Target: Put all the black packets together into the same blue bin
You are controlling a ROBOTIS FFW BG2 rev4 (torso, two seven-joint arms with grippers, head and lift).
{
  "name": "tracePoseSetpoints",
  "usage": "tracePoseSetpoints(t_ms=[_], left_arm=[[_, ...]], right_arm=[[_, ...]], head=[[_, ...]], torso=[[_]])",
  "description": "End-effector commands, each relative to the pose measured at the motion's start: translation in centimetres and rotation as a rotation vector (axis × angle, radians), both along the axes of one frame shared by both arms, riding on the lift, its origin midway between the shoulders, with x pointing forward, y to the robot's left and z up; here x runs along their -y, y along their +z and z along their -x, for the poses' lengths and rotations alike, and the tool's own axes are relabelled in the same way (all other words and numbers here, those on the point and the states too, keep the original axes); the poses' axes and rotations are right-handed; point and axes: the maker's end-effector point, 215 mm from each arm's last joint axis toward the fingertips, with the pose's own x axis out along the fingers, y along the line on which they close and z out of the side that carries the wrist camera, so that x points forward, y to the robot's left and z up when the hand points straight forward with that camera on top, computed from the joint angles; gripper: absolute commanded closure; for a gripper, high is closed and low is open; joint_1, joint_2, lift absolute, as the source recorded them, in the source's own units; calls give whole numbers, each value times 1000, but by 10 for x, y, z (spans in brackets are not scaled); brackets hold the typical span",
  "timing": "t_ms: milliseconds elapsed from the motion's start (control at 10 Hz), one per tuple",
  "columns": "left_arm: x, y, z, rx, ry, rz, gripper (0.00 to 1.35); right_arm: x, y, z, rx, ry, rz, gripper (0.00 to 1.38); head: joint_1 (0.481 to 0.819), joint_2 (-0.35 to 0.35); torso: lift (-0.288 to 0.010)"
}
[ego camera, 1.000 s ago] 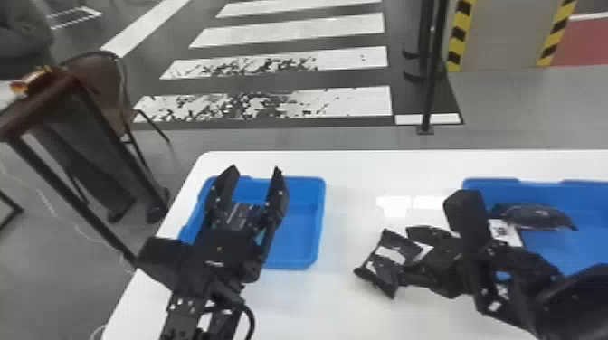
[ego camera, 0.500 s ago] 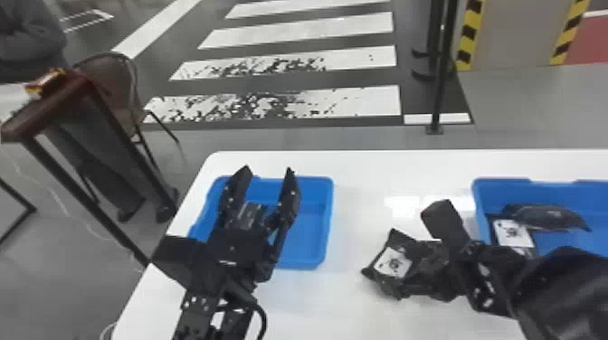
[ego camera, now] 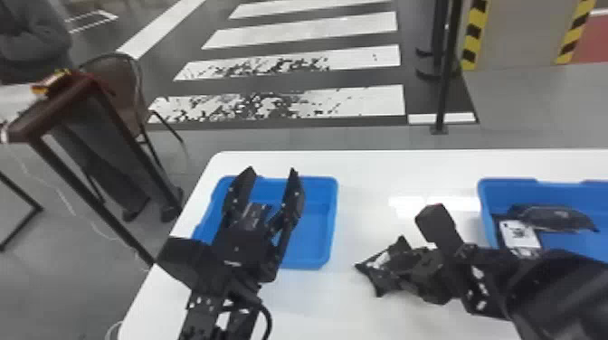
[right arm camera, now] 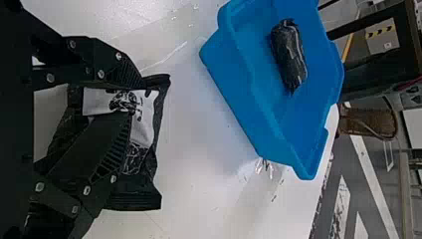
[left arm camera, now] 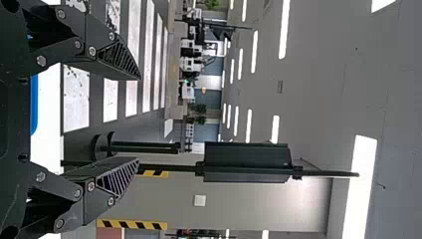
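left pincer: standing wide open, gripping nothing, by the left blue bin (ego camera: 334,217) in head view (ego camera: 271,170)
right pincer (ego camera: 409,267): pinching the held black packet (ego camera: 377,267), fingers sitting close together
held packet position: hanging or resting between bins at the table (ego camera: 380,172), contact unclear
left bin contents: one dark packet (right arm camera: 289,56) lying inside, right wrist view
right blue bin (ego camera: 487,212): holding a dark packet (ego camera: 554,218) and a white-labelled packet (ego camera: 520,234)
occlusion: right arm covering part of right bin; packet hiding right fingertips in head view; frame edge cutting right bin
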Motion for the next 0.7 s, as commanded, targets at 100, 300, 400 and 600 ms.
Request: tracePoseSetpoints(t_ms=[100, 300, 400, 600], left_arm=[[-2, 0, 1, 7, 5, 0, 498], [-4, 2, 2, 15, 6, -2, 498], [-4, 2, 2, 15, 7, -1, 498], [-7, 3, 6, 27, 13, 1, 498]], right_arm=[[7, 38, -13, 98, -57, -52, 1130], [43, 105, -41, 274, -183, -109, 1130], [87, 152, -58, 397, -290, -103, 1130], [196, 176, -68, 469, -516, -32, 1130]], head=[[695, 267], [695, 256], [695, 236], [695, 136]], torso=[[-110], [-110], [-110], [-110]])
